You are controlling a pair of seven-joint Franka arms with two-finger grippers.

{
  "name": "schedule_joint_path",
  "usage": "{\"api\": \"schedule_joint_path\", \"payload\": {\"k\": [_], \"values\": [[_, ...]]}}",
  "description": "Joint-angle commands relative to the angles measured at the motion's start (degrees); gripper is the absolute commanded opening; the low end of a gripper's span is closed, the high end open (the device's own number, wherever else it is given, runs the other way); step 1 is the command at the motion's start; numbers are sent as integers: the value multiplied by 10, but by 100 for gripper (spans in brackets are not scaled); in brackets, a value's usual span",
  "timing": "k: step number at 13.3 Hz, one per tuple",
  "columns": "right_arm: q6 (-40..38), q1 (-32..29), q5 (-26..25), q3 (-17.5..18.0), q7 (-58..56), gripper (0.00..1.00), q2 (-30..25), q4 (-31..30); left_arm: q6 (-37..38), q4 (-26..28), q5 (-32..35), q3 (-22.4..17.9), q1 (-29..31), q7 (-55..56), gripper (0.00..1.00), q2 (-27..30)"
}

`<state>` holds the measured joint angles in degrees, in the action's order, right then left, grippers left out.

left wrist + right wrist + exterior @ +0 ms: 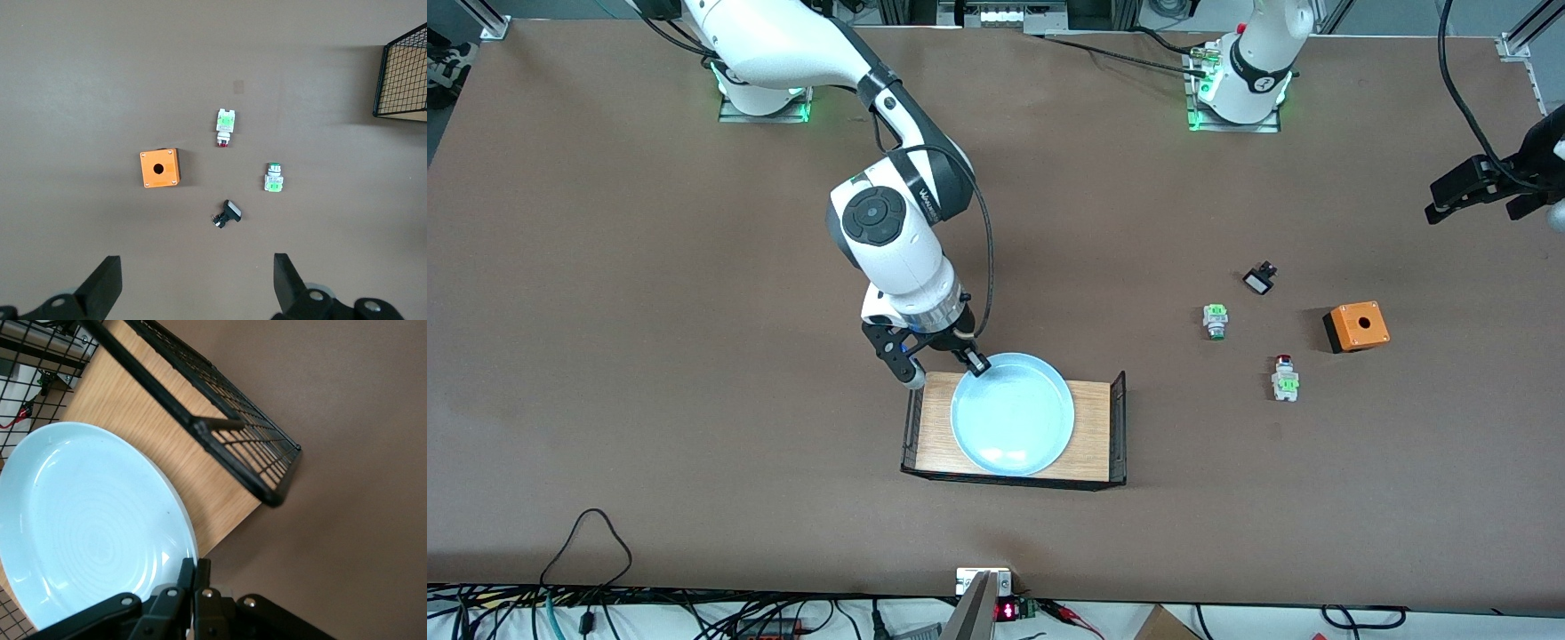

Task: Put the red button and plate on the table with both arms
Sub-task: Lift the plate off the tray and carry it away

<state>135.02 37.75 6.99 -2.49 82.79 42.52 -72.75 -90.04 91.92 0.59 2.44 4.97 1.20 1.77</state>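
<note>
The pale blue plate [1012, 413] lies on the light-wood tray [1092, 427] near the table's [649, 311] middle. My right gripper [974, 363] is shut on the plate's rim on the side facing the robots; the right wrist view shows the closed fingers [195, 567] pinching the plate [80, 527] edge. The red button [1285, 378] lies on its side on the table toward the left arm's end, also in the left wrist view [224, 127]. My left gripper [1449, 197] hangs open and empty, high over that end of the table [197, 283].
A green-capped button [1215, 320], a small black-and-white part [1260, 280] and an orange box with a hole [1356, 326] lie around the red button. The tray has black wire ends [1118, 427]. Cables run along the table edge nearest the front camera.
</note>
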Motion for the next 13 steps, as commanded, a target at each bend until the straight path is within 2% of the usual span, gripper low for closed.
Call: {"api": "schedule_joint_path", "payload": {"k": [1, 4, 9, 11, 13], "values": [[2, 6, 11, -1, -4, 0, 1, 15, 14, -18, -10, -2, -4, 5, 100, -7], [-8, 0, 21, 19, -4, 0, -37, 14, 14, -17, -10, -1, -6, 5, 100, -7], [-70, -21, 26, 20, -11, 0, -95, 9, 14, -17, -10, -1, -7, 6, 100, -6], [-116, -43, 56, 20, -32, 0, -122, 9, 14, -17, -9, -1, -7, 6, 100, -6], [-171, -70, 93, 18, -102, 0, -148, 9, 16, -17, -9, -1, -7, 6, 100, -5]]}}
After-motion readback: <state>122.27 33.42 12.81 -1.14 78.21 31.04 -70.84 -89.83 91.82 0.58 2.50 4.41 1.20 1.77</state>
